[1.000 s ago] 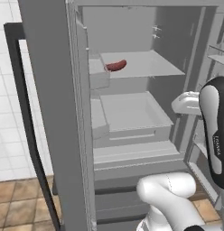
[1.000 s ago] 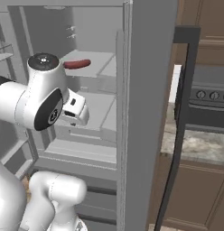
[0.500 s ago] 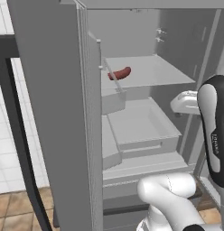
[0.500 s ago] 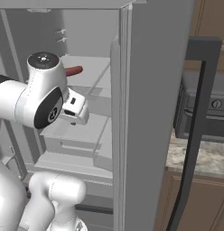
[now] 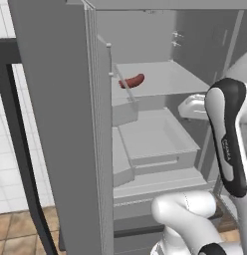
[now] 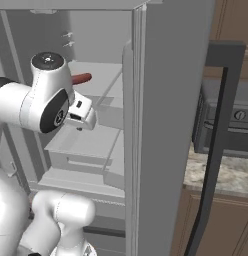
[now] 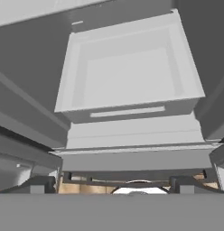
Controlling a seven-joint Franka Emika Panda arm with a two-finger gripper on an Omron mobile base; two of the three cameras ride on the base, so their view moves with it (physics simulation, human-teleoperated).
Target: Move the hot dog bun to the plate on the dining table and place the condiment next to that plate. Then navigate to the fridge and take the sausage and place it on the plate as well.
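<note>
Inside the open fridge, I see the sausage lying on the upper shelf.

From the left base camera the reddish-brown sausage rests near the shelf's front left edge, above an open grey drawer. From the right base camera I see the sausage poking out just behind the arm's white wrist joint. My gripper looks down on the drawer from above, its two dark fingertips standing wide apart with nothing between them, well below the shelf with the sausage.
</note>
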